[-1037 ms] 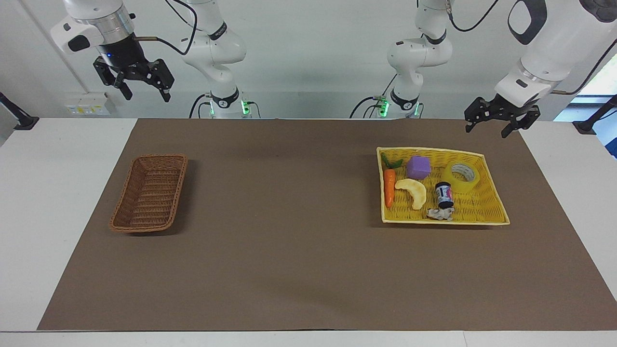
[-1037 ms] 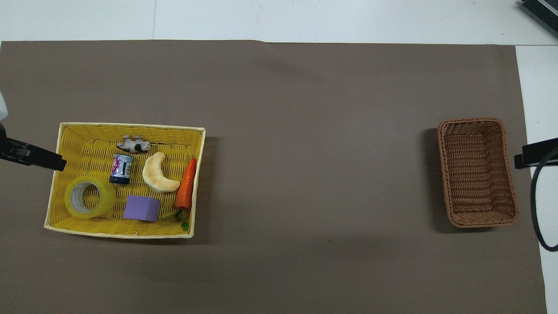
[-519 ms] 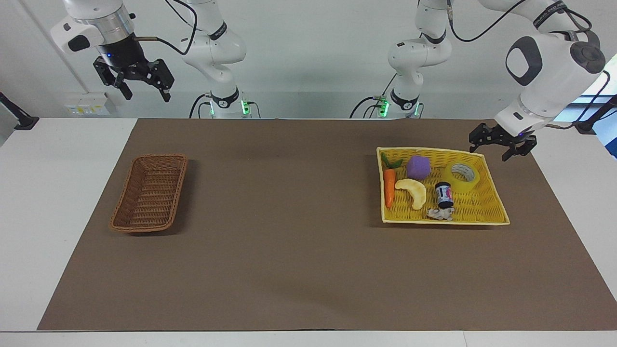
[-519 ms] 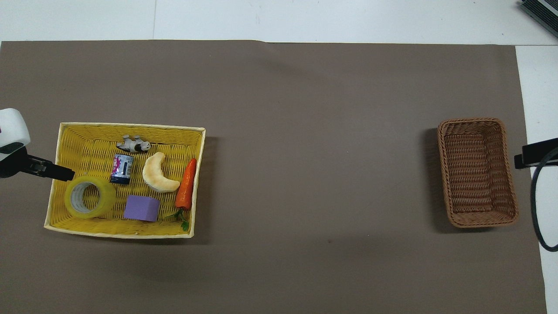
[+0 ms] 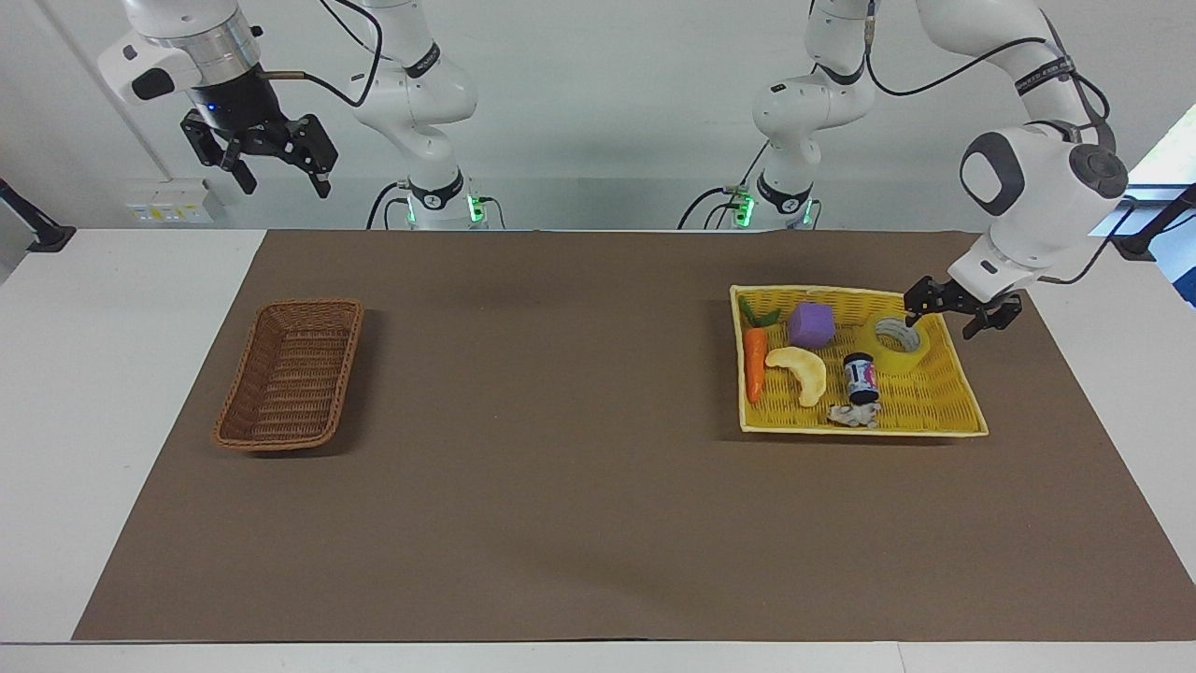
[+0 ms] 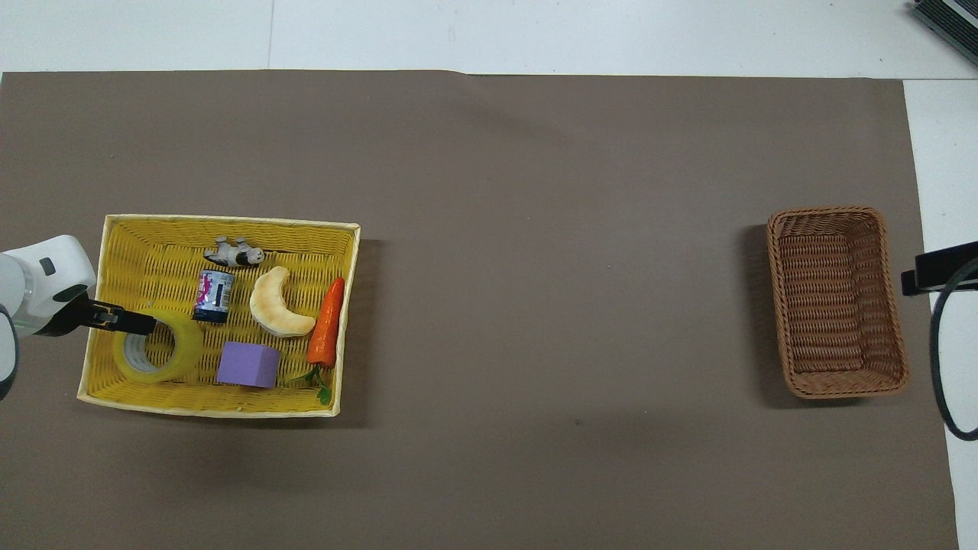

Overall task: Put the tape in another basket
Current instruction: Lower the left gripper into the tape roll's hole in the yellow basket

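The tape [image 5: 895, 344] [image 6: 177, 356], a yellow translucent roll lying flat, sits in the yellow basket [image 5: 962, 411] [image 6: 229, 223] in the corner near the robots, toward the left arm's end of the table. My left gripper [image 5: 942, 324] is open and low over that corner. One of its fingers [image 6: 131, 321] reaches over the roll's rim; the other hangs past the basket's edge. I cannot tell whether it touches the roll. The dark brown wicker basket [image 5: 290, 374] [image 6: 837, 302] stands empty toward the right arm's end. My right gripper [image 5: 285, 187] waits open, high over the table's edge near it.
The yellow basket also holds a purple cube [image 5: 810, 324], an orange carrot [image 5: 755, 363], a pale crescent pastry [image 5: 802, 372], a small dark jar [image 5: 861, 377] and a grey toy animal [image 5: 853, 414]. A brown mat [image 5: 561, 449] covers the table between the baskets.
My left gripper has come down and moved in from beside the yellow basket to the tape's corner. The right arm and all objects have stayed put.
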Controlling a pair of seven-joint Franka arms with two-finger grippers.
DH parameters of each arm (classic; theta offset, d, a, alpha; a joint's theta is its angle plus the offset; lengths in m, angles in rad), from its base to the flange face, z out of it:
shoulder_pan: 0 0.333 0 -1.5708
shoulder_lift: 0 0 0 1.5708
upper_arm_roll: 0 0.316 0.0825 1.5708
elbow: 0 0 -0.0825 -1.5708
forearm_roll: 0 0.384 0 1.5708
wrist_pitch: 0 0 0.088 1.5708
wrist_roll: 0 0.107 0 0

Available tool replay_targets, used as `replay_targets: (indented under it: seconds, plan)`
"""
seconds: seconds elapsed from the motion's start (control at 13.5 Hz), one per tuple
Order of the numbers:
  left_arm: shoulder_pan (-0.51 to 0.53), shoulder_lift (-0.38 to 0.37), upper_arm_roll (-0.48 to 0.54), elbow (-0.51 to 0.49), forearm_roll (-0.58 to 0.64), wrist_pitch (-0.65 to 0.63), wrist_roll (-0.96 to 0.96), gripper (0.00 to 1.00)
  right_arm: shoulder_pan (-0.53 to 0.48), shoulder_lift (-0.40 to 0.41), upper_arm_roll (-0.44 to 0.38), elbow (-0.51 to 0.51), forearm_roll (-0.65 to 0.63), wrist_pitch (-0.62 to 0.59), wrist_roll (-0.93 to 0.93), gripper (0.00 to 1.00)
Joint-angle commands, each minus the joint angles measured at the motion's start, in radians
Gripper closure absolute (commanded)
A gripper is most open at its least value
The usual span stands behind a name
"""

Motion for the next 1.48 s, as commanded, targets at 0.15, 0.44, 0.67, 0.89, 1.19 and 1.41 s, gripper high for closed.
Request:
replay_targets:
  seconds: [0.15,0.44,0.67,0.89,1.19,1.41]
  plan:
    - [0.026,0.0,-0.008,-0.033,-0.005,0.035,0.019,0.16,-0.014,-0.009,0.008,-0.015,-0.002,0.017,-0.017,0.0]
    - [0.058,0.0,-0.008,-0.035,-0.005,0.032,0.079,0.21,-0.014,-0.009,0.008,-0.015,-0.002,0.017,-0.017,0.0]
    - [0.058,0.015,-0.008,-0.056,-0.005,0.065,0.079,0.25,-0.014,-0.009,0.008,-0.015,-0.002,0.017,-0.017,0.0]
    - [0.049,0.009,-0.008,-0.07,-0.003,0.065,0.079,0.29,-0.014,-0.009,0.008,-0.015,-0.002,0.017,-0.017,0.0]
    - [0.055,0.008,-0.008,-0.073,-0.005,0.065,0.078,0.35,-0.014,-0.009,0.008,-0.015,-0.002,0.017,-0.017,0.0]
    - [0.053,0.037,-0.008,-0.078,-0.005,0.091,0.078,0.36,-0.014,-0.009,0.008,-0.015,-0.001,0.017,-0.017,0.0]
